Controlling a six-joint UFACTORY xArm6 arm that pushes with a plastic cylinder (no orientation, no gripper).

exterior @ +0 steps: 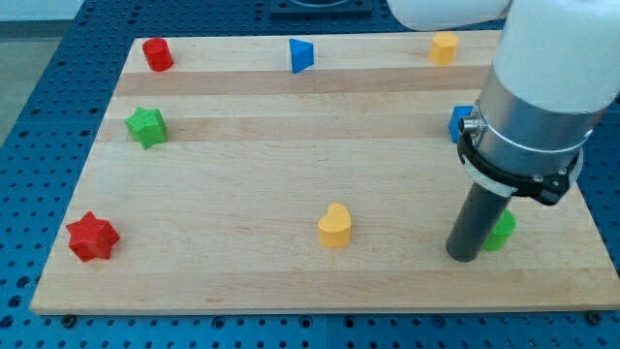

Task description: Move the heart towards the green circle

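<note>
The yellow heart (334,227) lies on the wooden board (291,145) near the view's bottom, a little right of the middle. The green circle (502,231) is at the view's lower right, mostly hidden behind my rod. My tip (463,254) rests on the board just left of the green circle, touching or nearly touching it. The heart is well to the left of my tip, with a wide gap between them.
A red cylinder (158,54), a blue triangle (301,55) and a yellow block (444,47) line the view's top edge. A green star (146,127) and a red star (92,237) are at the left. A blue block (460,123) is partly hidden behind the arm at the right.
</note>
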